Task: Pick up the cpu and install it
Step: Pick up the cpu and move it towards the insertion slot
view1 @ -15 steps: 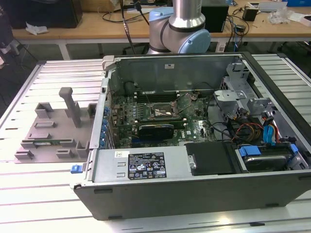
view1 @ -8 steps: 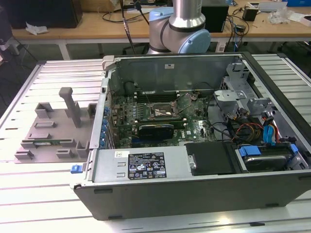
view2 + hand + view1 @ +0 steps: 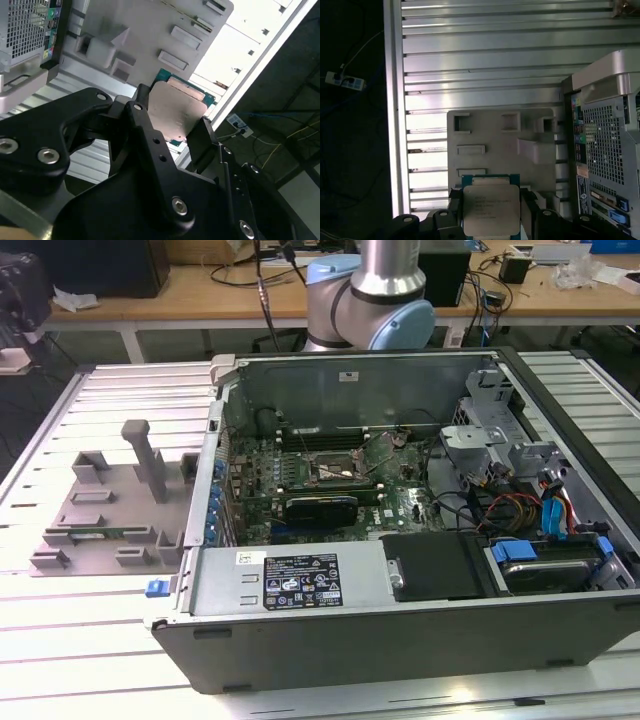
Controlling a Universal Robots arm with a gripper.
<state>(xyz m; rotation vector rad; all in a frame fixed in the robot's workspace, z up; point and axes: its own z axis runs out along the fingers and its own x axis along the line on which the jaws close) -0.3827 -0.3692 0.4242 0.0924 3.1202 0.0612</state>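
our gripper [image 3: 491, 212] is clamped on the cpu [image 3: 490, 202] by its edges, held over the grey tray [image 3: 100, 530] at the exterior view's left. this thin hold could let it tilt, so it seats crooked and damages the socket [image 3: 340, 472] mid-frame.

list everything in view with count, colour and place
cpu: one, silver-grey top, held in the gripper
tray: one, grey, on the table, at the exterior view's left of the case
case: one, grey, open, on the table
socket: one, dark with a metal frame, inside the case
card: one, black, long, beside the socket
table: one, silver slats, under tray and case
arm: one, silver and pale blue, behind the case
gripper: one, black, shut on the cpu
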